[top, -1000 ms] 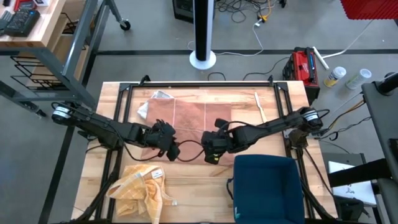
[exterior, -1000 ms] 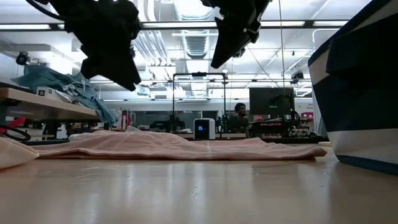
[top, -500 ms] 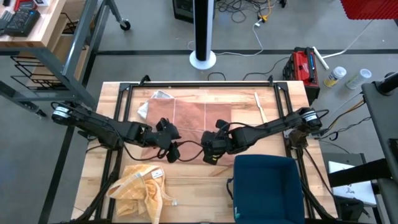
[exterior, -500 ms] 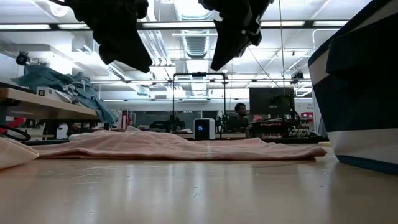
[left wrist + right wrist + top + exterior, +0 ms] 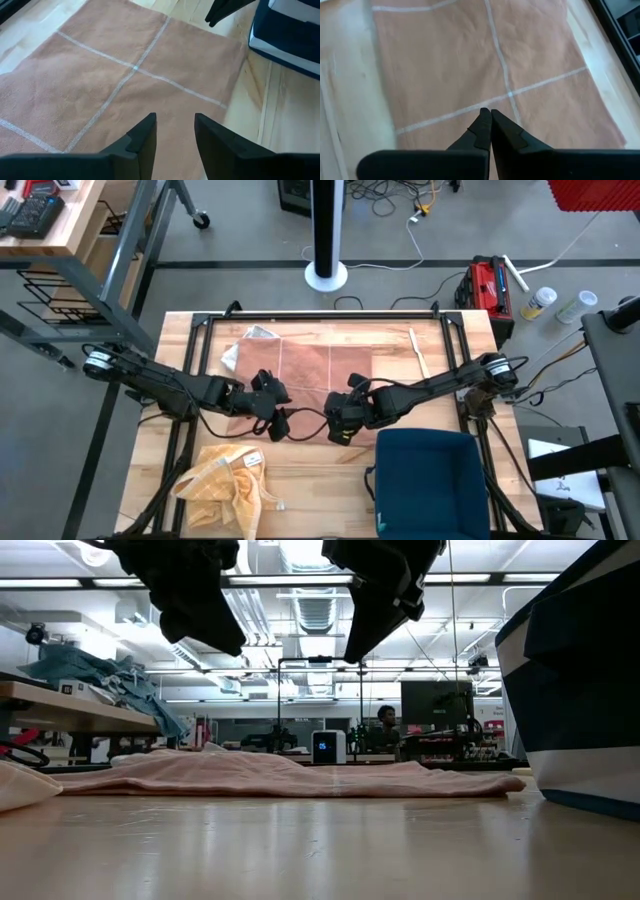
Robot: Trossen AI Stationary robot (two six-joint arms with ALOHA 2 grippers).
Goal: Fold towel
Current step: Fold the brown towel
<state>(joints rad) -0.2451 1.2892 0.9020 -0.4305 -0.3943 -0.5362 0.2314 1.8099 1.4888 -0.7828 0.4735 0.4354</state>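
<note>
On the left of the pale wooden plank table [image 5: 300,480], a crumpled yellow cloth [image 5: 228,484] is lying in soft, bunched folds near the front edge. The left gripper [image 5: 272,405] is hovering above the near left part of the towel, its dark jaws standing partly apart and holding nothing. The flat salmon-pink woven towel with thin pale grid stripes [image 5: 300,370] is lying spread at the table's middle, toward the back, a wide rectangle with its long axis running left to right and one back-left corner rumpled. The right gripper [image 5: 340,430] is hanging over the towel's near edge, its tapered jaws pressed together on nothing. At the front right, a dark blue boxy fabric bin [image 5: 430,480] is standing, well apart from a slim pale stick [image 5: 418,352] lying beside the towel's right edge.
</note>
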